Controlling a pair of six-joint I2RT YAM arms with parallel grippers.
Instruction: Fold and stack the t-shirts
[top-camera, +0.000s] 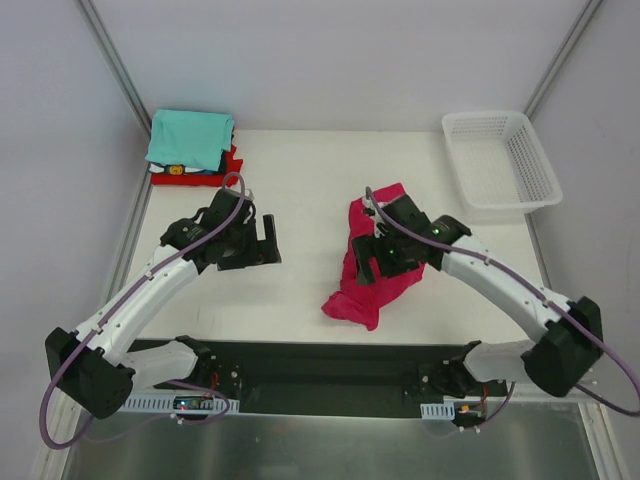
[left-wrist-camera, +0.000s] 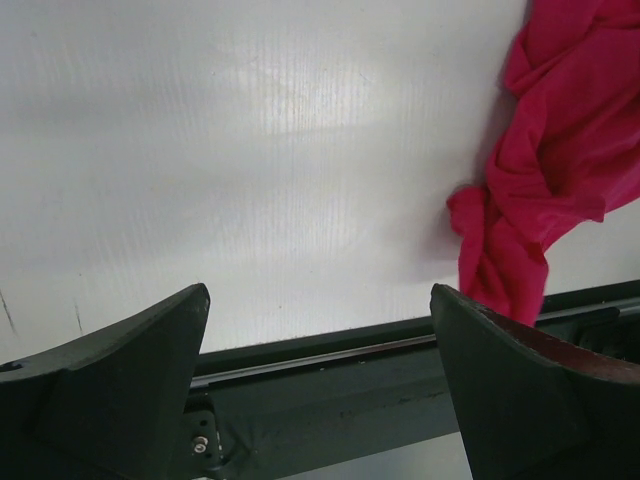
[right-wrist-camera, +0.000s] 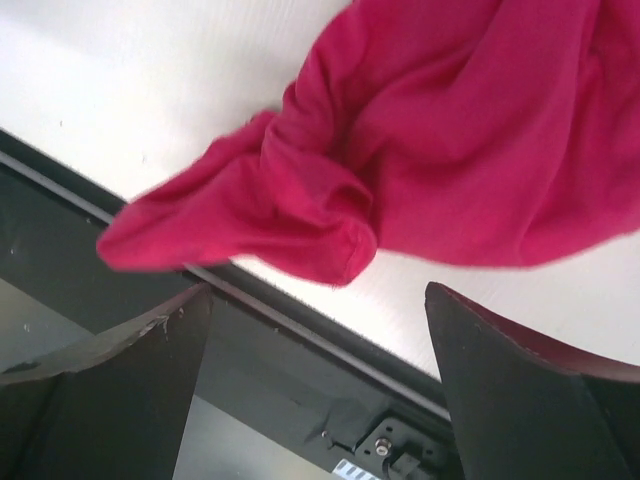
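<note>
Both jaws wide apart, empty | pink t-shirt (top-camera: 358, 298) crumpled under right arm (top-camera: 490, 275) | folded stack (top-camera: 190, 142) far-left | basket (top-camera: 497, 203) far-right

The table (top-camera: 300, 200) carries a stack of folded shirts (top-camera: 192, 150) at its far left corner and a basket (top-camera: 500, 160) at its far right corner. A loose shirt (top-camera: 372, 290) lies bunched just right of centre, its near end close to the table's front edge. The left gripper (top-camera: 268, 243) hangs left of centre, between the stack and the loose shirt and apart from both. The right gripper (top-camera: 366, 262) sits over the loose shirt's left side.
</note>
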